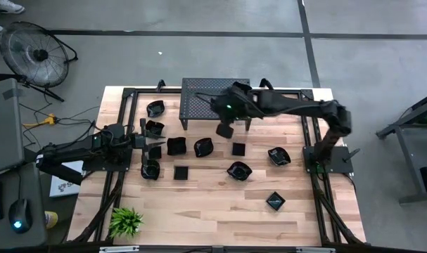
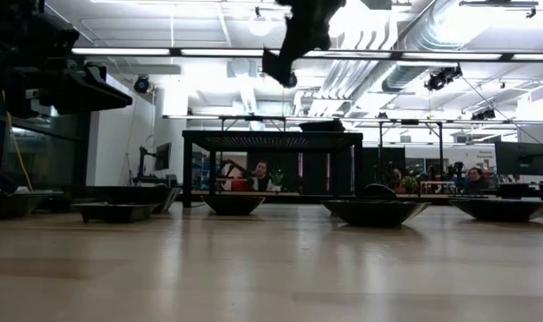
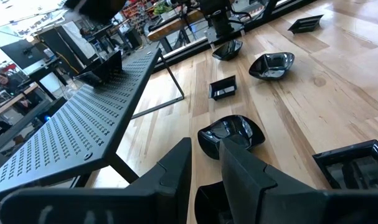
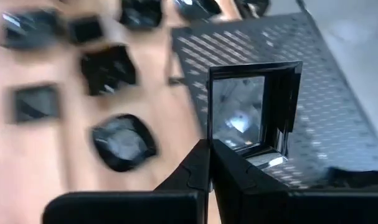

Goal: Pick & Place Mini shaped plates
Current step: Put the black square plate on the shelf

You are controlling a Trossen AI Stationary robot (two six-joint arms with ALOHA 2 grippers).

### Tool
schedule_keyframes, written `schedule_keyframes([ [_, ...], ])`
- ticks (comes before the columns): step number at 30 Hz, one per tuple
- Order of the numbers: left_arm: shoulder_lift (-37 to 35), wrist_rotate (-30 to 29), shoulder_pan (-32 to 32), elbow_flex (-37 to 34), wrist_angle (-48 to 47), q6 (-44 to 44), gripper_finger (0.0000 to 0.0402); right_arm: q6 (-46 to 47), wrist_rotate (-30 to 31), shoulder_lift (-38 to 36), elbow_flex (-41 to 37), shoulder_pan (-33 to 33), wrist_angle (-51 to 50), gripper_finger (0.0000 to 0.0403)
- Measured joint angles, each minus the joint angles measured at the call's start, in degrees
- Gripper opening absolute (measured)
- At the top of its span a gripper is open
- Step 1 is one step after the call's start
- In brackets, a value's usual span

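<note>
Several small glossy black mini shaped plates lie flat on the wooden table, among them a lobed one, a square one and another near the front right. My right gripper hangs above the table by the black perforated stand's near edge. It is shut on a square plate, which also shows high in the low view. My left gripper waits raised at the table's left side. Its fingers are slightly parted, with nothing between them, and plates lie just ahead of it. My right gripper pinches the square plate's raised rim between its two fingers, near one corner. The fingers slant down from the table's right side. The plate is lifted clear and stands tilted on edge, its hollow facing back toward the wrist.
The perforated stand takes up the far middle of the table. A small green plant sits at the near left corner. Bare wood runs along the near edge. A fan stands on the floor beyond the table.
</note>
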Motion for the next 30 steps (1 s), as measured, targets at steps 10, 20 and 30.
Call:
schedule_keyframes([
  [10,0.0,0.0,0.0,0.0,0.0,0.0,0.0080,-11.2,1.6,10.9,9.4,-6.0,-5.4,0.0005],
  [20,0.0,0.0,0.0,0.0,0.0,0.0,0.0080,-15.5,3.6,14.1,8.8,-9.5,-3.2,0.0005],
  [30,0.0,0.0,0.0,0.0,0.0,0.0,0.0080,-16.6,3.7,15.8,8.8,-9.7,-0.7,0.0005],
])
